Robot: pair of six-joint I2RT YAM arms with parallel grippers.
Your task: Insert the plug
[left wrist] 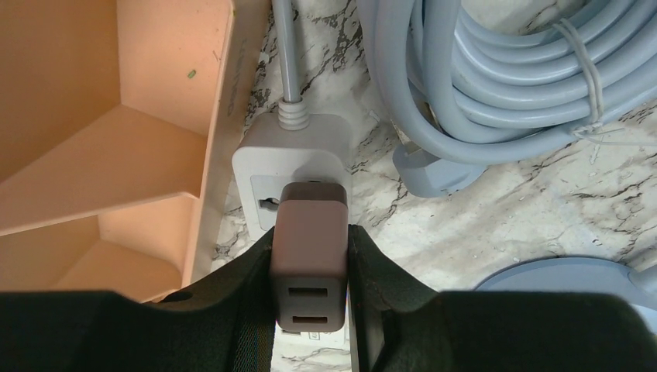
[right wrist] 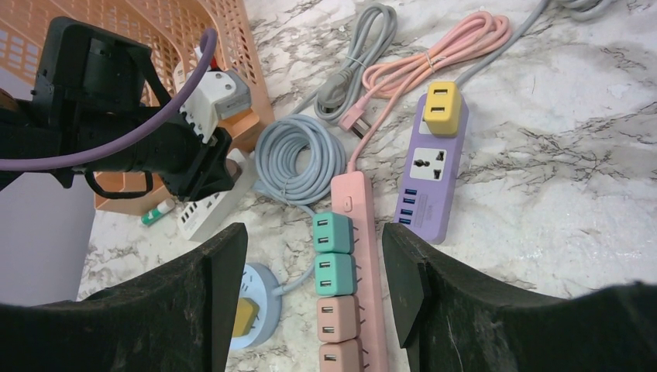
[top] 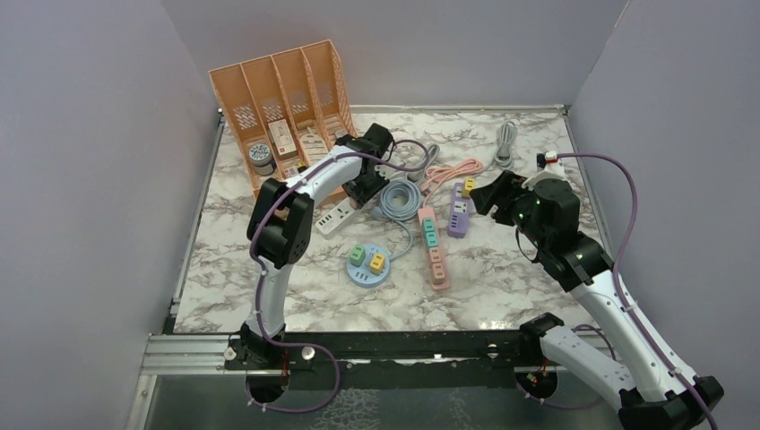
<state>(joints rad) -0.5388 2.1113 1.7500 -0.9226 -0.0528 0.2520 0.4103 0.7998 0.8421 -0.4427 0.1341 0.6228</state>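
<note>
Two arms share this job unequally. The left gripper [left wrist: 310, 252] is clenched on the brown plug [left wrist: 308, 225], one finger against each flat side, so the body cannot twist while it is pressed down. The plug sits directly over the first socket of the white power strip [left wrist: 298, 147], just behind the strip's cord end. Its lower face is against the strip or very nearly so. The prongs are hidden, so I cannot tell whether it is fully seated.

The grip is high on the plug, which I judge is meant to keep the push in line with the socket holes.

Beside the white power strip on one side stands the orange file rack [left wrist: 116, 139], touching or almost touching its long edge. This probably braces the strip against sliding. On the strip's other side, just apart from it, lies the coiled blue-grey cable [left wrist: 480, 85].

The right gripper [right wrist: 310, 263] hangs released, its jaws wide, well away from the white power strip and above the pink strip [right wrist: 352, 209] and the purple strip [right wrist: 434, 178]. It holds nothing, and it looks parked clear of the left arm's work.

Insertion seems to be at or near its last press. The risk I see is a tilted plug jamming.
</note>
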